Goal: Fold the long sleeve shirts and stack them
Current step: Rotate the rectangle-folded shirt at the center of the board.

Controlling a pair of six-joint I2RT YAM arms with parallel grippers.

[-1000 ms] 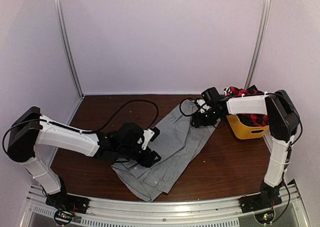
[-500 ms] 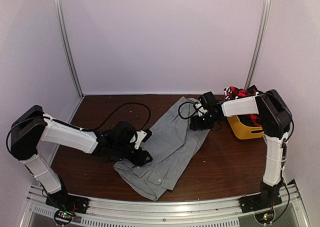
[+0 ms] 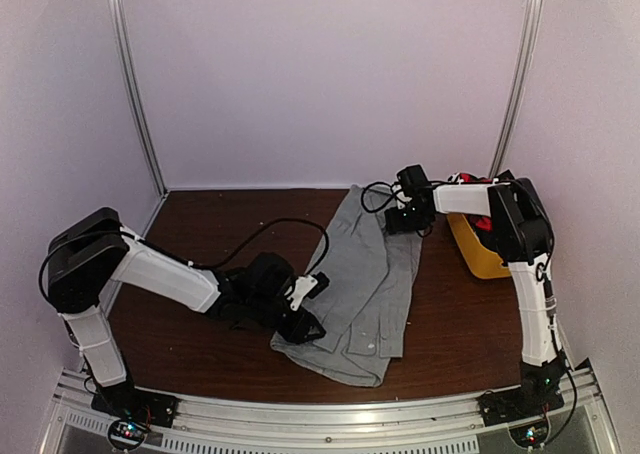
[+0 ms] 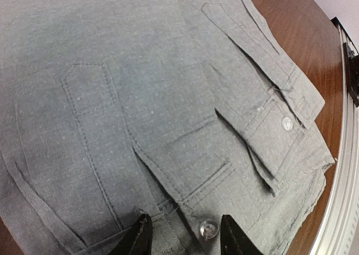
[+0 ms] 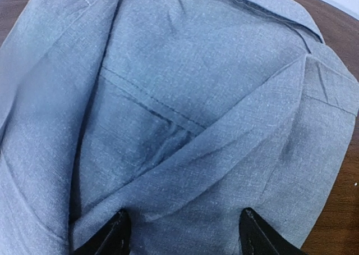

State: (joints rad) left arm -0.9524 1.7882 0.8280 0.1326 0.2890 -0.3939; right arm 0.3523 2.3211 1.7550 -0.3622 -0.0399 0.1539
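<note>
Down the middle of the dark brown wooden table (image 3: 200, 214) lies the light-grey collared button-front cloth shirt (image 3: 365, 274). It stretches from the far side towards the near edge, angled a little to the right, with its layers folded over one another.

The left hand (image 4: 185, 241) is low on the near-left corner of that shirt. Its two black fingers stand apart and straddle the button strip, with a small clear button (image 4: 207, 228) sitting right between them. The cloth in the gap looks flat, not bunched. Just beyond, the wrist view shows a stitched pocket flap (image 4: 87, 92), and off to the right a folded sleeve cuff (image 4: 277, 134) with its own pale button near the table's edge.

Over at the far end, the right hand (image 5: 182, 238) is down on the upper part of the grey shirt. Its fingers are spread wide, and a soft ridge of fabric runs into the space between them.

Beside that arm, at the right edge of the table, sits a yellow plastic tub (image 3: 478, 259). The red-and-black plaid cloth shirt (image 3: 468, 179) is heaped in it, partly hidden by the arm. A thin black cable (image 3: 260, 224) loops across the bare wood on the left.
</note>
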